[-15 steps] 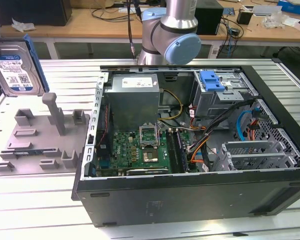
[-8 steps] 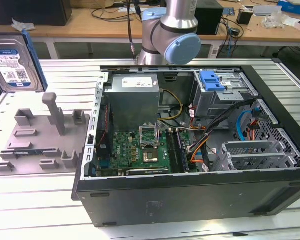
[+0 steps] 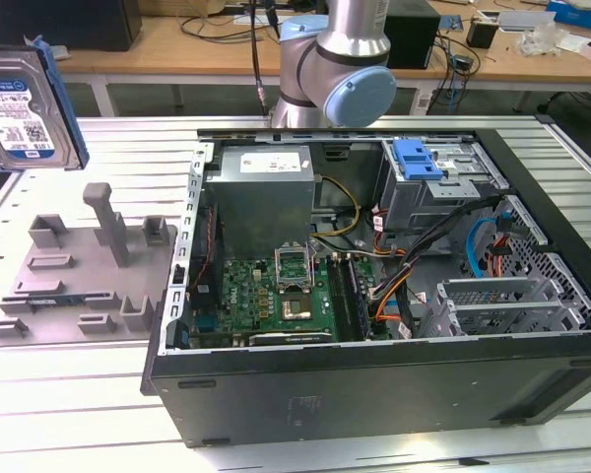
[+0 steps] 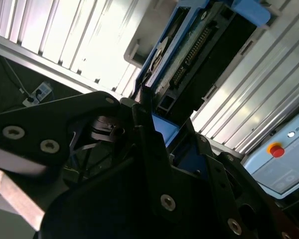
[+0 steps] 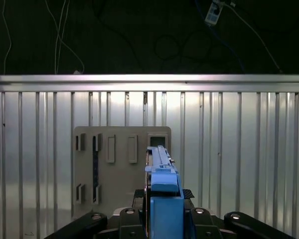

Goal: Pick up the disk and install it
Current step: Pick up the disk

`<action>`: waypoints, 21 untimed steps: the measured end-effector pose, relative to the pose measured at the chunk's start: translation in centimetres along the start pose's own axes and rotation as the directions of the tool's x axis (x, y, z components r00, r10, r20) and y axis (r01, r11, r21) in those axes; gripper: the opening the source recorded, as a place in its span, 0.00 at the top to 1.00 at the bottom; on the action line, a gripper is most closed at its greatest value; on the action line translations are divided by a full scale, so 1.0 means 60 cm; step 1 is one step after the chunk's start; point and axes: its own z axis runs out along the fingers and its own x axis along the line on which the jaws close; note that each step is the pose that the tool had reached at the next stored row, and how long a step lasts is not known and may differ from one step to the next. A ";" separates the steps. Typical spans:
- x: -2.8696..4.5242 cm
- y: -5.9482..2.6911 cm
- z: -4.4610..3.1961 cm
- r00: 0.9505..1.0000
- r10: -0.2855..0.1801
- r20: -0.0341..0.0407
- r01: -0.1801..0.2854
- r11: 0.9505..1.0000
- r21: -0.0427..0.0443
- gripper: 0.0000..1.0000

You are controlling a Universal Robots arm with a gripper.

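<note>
The disk (image 3: 25, 108), a silver-grey drive with a white-and-blue label in a blue carrier frame, hangs in the air at the exterior view's far left, above the grey holder plate (image 3: 79, 271). In the first wrist view the disk (image 5: 162, 199) stands edge-on between the black fingers of my gripper (image 5: 163, 195), over the same plate (image 5: 122, 169). The second wrist view shows the disk's (image 4: 204, 55) connector end and circuit side sticking out from my gripper (image 4: 159, 129). The gripper is shut on the disk's blue carrier.
The open computer case (image 3: 177, 296) lies on the slatted metal table (image 3: 59, 414), with the motherboard (image 3: 266, 296), power supply (image 3: 266, 187) and a metal drive cage topped by a blue latch (image 3: 419, 163). The arm's base (image 3: 335, 59) stands behind the case.
</note>
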 end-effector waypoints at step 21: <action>0.004 0.000 -0.066 1.000 0.000 0.000 0.000 1.000 0.000 0.63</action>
